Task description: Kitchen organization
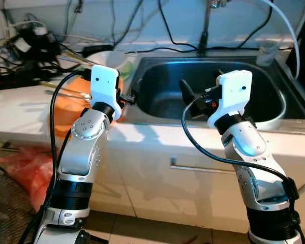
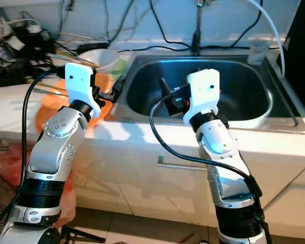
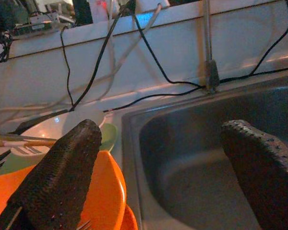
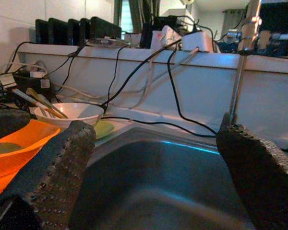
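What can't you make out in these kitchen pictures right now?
- Orange plate: head views, mostly hidden behind the left arm.
- White bowl contents: right wrist view, the rim hides the inside below the chopsticks.
- Sink drain: head views, covered by the right gripper.
- Faucet: spout cut off at the top edge.

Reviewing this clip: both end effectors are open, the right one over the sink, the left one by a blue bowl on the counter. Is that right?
Not quite. The bowl beside the left end effector is orange, not blue, as the left wrist view shows. The rest holds: both end effectors are open, and the right end effector hangs over the sink.
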`<state>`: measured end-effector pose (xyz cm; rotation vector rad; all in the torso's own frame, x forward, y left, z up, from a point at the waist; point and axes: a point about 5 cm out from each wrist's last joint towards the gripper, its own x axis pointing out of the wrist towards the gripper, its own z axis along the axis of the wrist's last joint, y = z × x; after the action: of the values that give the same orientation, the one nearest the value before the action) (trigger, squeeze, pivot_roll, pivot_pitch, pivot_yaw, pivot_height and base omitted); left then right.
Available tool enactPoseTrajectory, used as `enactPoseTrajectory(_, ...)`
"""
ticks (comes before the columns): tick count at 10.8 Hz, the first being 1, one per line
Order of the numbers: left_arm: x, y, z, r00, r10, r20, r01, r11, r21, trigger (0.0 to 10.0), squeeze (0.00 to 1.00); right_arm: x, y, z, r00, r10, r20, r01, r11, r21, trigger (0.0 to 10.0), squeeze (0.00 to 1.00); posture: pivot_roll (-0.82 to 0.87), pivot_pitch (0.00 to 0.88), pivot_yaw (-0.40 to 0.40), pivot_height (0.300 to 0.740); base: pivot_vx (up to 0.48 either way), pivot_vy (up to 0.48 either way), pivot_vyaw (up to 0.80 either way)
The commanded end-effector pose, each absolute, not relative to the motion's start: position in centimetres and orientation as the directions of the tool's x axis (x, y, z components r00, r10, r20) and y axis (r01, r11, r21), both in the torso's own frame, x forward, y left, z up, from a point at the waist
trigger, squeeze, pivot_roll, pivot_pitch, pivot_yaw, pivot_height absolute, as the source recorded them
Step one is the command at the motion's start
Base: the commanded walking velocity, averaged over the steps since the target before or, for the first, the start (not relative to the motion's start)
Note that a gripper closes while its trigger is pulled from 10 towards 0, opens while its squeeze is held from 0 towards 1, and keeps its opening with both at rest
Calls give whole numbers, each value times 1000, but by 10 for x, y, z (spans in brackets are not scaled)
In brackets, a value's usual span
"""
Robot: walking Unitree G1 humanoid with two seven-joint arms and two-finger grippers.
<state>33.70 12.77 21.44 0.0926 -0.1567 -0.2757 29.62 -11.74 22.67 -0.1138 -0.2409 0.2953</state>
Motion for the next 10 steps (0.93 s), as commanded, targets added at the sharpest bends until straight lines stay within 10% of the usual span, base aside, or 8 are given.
enactPoseTrajectory(1, 338, 128, 218, 947, -287, 144, 271, 955, 125, 10000, 0, 297, -117, 232, 924, 298, 238, -267, 951, -155, 10000, 0, -26, 0, 131, 740, 0, 0, 0)
enactPoseTrajectory(10, 340, 123, 214, 944, -303, 127, 290, 950, 113, 10000, 0, 298, -117, 231, 927, 288, 240, -255, 954, -160, 10000, 0, -30, 0, 137, 740, 0, 200, 0)
